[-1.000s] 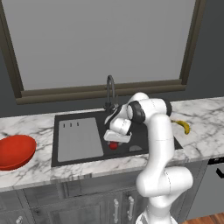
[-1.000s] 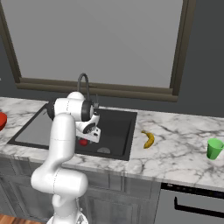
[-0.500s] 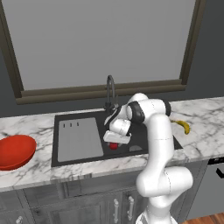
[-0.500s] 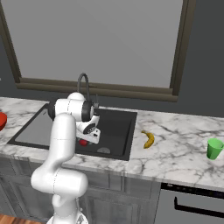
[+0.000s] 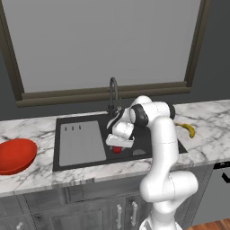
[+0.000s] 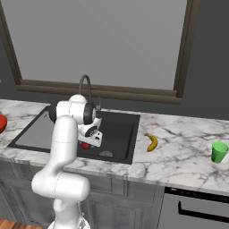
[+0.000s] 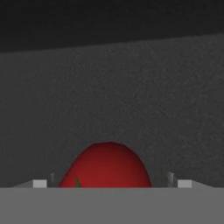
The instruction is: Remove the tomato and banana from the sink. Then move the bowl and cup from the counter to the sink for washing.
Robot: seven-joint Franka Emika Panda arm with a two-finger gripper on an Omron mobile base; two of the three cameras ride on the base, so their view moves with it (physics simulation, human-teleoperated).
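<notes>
The tomato is a small glossy red ball lying on the floor of the black sink. My gripper hangs low over it, open, with one fingertip on each side of the tomato and a gap to both. From the base views the hand covers only part of the tomato. On the marble counter right of the sink lies the yellow banana. Far right on the counter stands the green cup. The red bowl rests on the counter left of the sink.
A dark curved faucet rises behind the basin, close to my arm. The grey ribbed drainboard fills the sink's left half. A window wall stands behind the counter, and grey cabinet fronts are below it.
</notes>
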